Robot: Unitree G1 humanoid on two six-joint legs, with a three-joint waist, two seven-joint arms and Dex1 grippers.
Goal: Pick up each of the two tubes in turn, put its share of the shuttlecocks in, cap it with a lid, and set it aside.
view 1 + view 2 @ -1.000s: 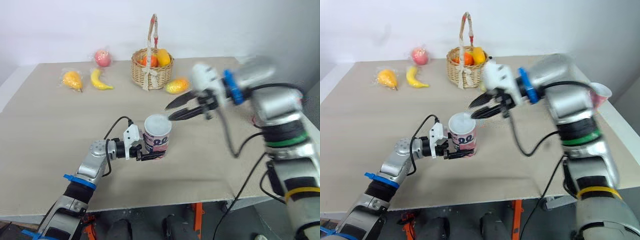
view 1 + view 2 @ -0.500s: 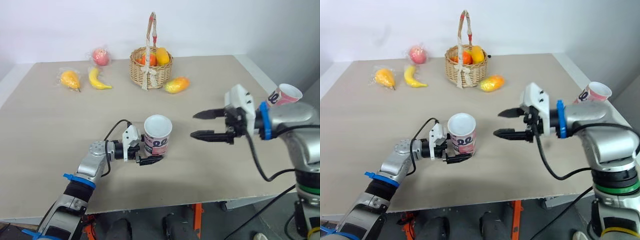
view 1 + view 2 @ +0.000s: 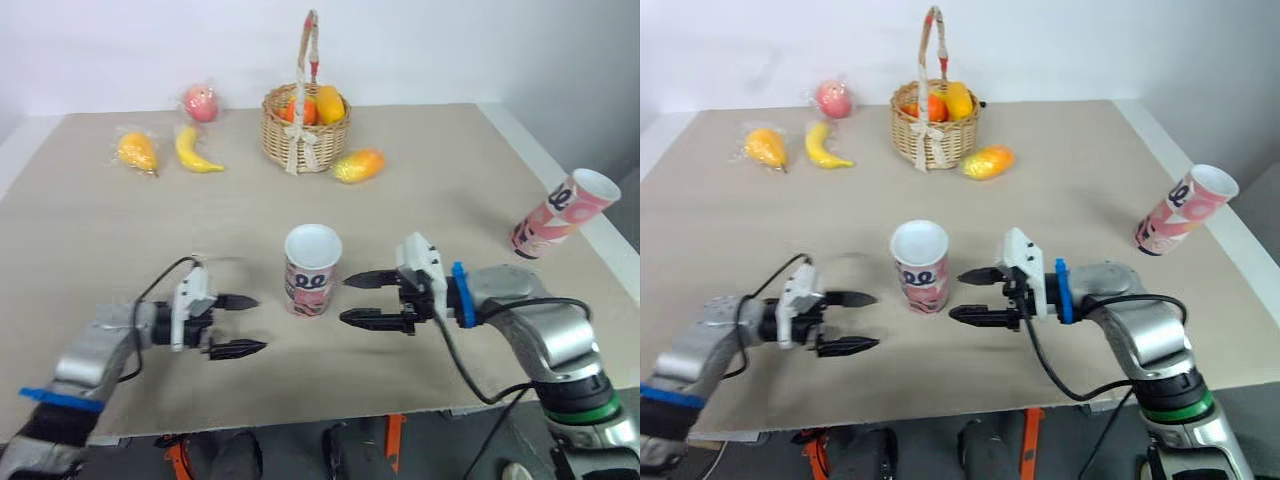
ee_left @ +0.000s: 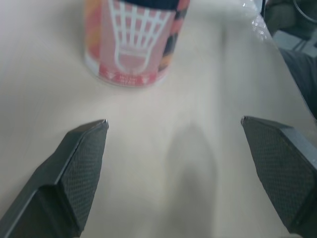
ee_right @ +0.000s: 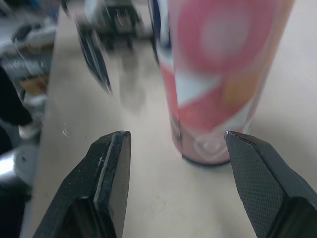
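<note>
The white-topped tube [image 3: 311,272] stands upright in the middle of the bench [image 3: 120,230], between the two pincers and touching neither. The left pincer [image 3: 258,323] and right pincer [image 3: 345,300] both gape wide, holding nothing, tips turned toward it. A second tube [image 3: 560,212] leans near the bench's right edge, well apart

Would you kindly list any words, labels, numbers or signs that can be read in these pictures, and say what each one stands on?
No words or numbers can be read.
Middle tube: a white shuttlecock drawing on its label; the dark marks are too blurred to read.
Leaning tube at the far right: pattern only, too small to read.
</note>
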